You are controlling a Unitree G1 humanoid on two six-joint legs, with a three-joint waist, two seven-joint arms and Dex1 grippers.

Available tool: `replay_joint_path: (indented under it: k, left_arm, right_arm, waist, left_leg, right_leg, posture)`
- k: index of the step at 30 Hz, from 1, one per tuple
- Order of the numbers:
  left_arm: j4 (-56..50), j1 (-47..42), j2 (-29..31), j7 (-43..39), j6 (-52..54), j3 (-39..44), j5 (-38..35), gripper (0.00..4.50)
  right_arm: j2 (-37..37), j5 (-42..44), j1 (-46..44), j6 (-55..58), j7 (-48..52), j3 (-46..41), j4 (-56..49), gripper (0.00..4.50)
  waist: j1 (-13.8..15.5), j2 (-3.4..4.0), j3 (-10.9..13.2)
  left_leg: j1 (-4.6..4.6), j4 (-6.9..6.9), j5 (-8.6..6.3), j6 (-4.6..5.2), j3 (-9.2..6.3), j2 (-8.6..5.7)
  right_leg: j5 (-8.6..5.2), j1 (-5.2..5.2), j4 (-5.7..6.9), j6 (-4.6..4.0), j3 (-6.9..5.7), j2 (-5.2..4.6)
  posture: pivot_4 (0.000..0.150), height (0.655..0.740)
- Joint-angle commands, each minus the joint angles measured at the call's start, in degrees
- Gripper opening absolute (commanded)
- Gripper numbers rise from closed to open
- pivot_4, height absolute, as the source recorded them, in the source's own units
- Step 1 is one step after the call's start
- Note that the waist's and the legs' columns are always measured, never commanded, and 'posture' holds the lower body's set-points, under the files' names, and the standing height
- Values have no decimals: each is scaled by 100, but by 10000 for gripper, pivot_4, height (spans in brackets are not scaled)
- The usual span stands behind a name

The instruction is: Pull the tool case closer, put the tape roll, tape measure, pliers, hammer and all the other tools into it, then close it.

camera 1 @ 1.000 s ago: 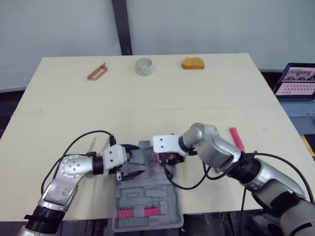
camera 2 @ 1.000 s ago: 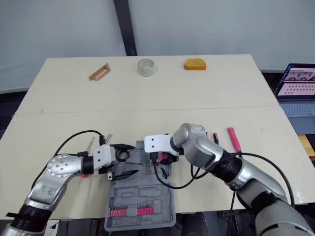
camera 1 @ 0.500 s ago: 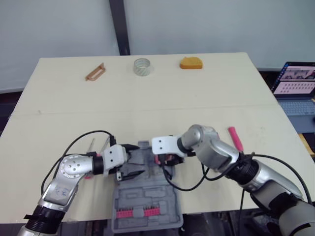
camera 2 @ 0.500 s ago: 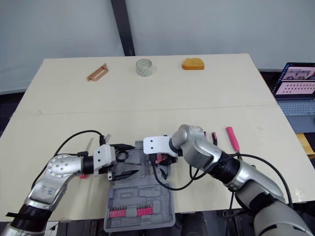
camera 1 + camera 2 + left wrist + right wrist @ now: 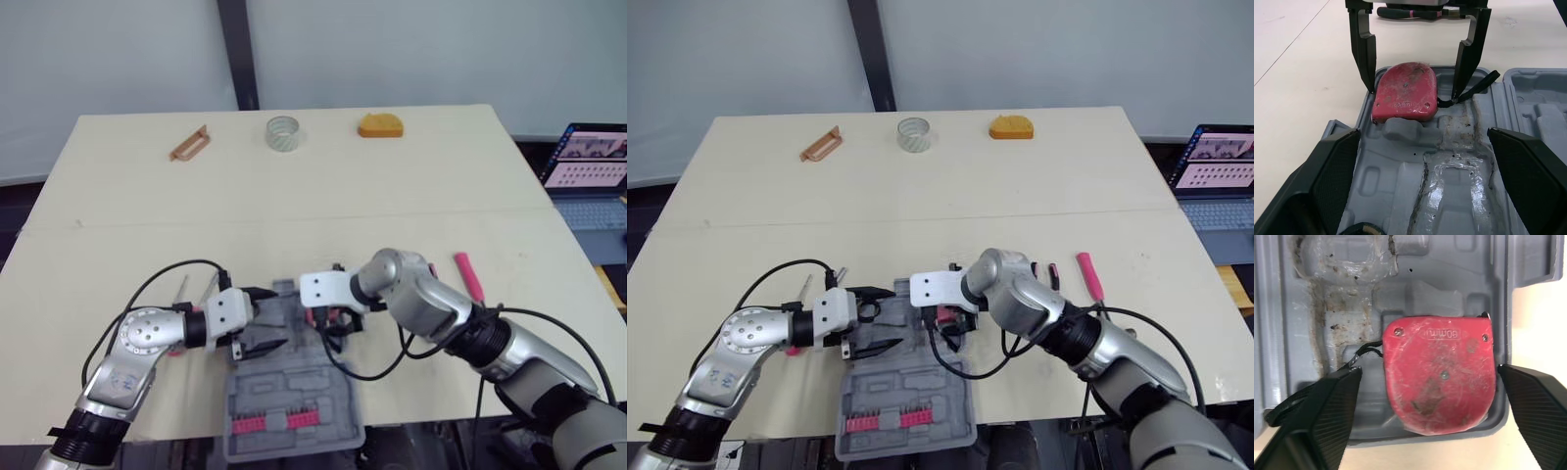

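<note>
One scuffed red tape measure (image 5: pixel 1440 377), perhaps film-wrapped

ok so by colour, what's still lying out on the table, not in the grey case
brown: 1, flat handle piece
clear: 1, tape roll
orange: 1, rounded block
pink: 1, slim handle
pink and black: 1, pliers
total: 5 plain to see; thin grey pieces are too small to count

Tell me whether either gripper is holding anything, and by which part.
Nothing is held. The right gripper straddles the tape measure, fingers open; it lies in the tool case. The left gripper is open and empty.
</note>
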Motion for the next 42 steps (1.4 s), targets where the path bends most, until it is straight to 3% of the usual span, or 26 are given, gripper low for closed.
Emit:
replay_joint_path:
  k: [1,6,11,14,17,25,42]
  left_arm:
    - [-346,19,-23,6,57,-49,-71,45000]
    - [-531,73,-56,26,203,-63,-124,45000]
    - [-552,9,-103,40,295,-33,-178,45000]
    - [-519,-35,-111,40,322,-23,-185,45000]
    - [-489,-77,-136,46,337,-28,-177,45000]
    - [-478,-124,-149,56,377,-1,-183,45000]
    - [-428,-199,-81,15,452,75,-197,45000]
  right_arm:
    - [-165,261,-54,269,262,-430,-732,44405]
    - [-449,861,89,773,573,-860,-1587,44405]
    - [-239,1250,548,33,143,-1451,-1341,44405]
    - [27,1416,960,-765,-246,-1864,-765,36013]
    - [146,1490,1263,-1455,-407,-2044,-198,21056]
    - [379,1809,1648,-2284,-395,-2339,403,21056]
    - [586,1607,1968,-3504,-336,-2294,2280,21056]
  waist:
    - [1,0,0]
    - [6,1,0]
    - [8,0,1]
    - [4,0,0]
    - [15,-1,0]
    - [-1,0,0]
    - [2,0,-1]
  left_leg:
    - [0,0,0,0,0,0]
    - [-1,1,0,0,-1,0]
    - [-1,1,-1,-1,-1,1]
    - [0,1,-1,-1,1,1]
    - [0,1,-1,-1,1,1]
    - [1,-1,-1,-1,1,1]
    - [12,0,-1,-1,1,1]
  right_leg:
    - [0,0,0,0,0,0]
    - [0,0,-1,0,1,0]
    - [0,1,-1,0,1,0]
    - [0,1,0,0,0,0]
    - [0,3,-1,0,1,0]
    - [1,2,-2,1,0,0]
    - [1,15,-3,1,0,0]
  posture:
    - [1500,7400]
    - [1500,7400]
    - [1500,7400]
    - [1500,7400]
    - [1500,7400]
    - [1500,7400]
    - [1500,7400]
